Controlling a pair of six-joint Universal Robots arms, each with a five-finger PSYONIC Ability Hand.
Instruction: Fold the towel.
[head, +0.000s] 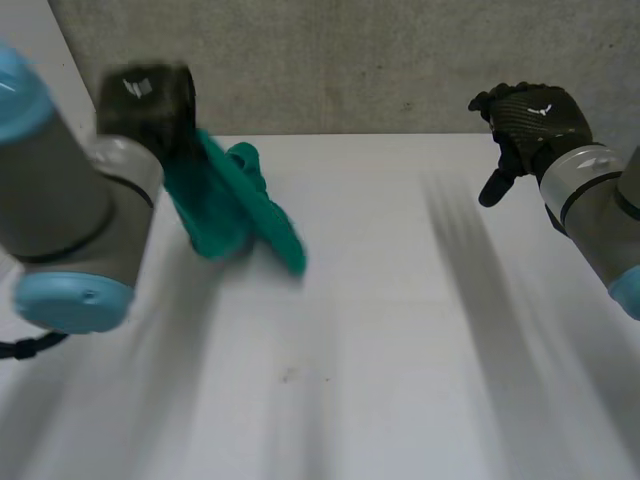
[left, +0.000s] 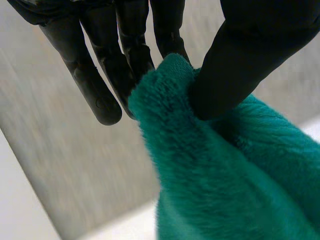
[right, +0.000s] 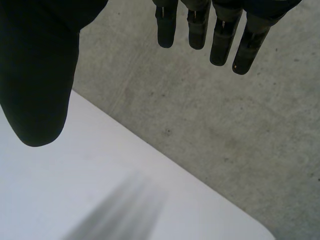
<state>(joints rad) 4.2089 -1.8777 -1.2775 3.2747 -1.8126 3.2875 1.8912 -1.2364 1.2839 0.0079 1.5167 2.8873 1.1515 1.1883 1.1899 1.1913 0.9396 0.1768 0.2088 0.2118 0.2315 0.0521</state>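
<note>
Towel (head: 228, 205), green, bunched: I see my left hand (head: 150, 100) pinching it between thumb and fingers at the far left of the table (head: 400, 340). My right hand (head: 535, 118), fingers straight, empty, hovers at the table's far right.

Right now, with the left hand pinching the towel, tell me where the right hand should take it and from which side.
Probably the loose lower end of the towel, coming from the robot's right across the table. The left hand pinches its upper fold, so that end hangs free on the side facing the open right hand.
</note>
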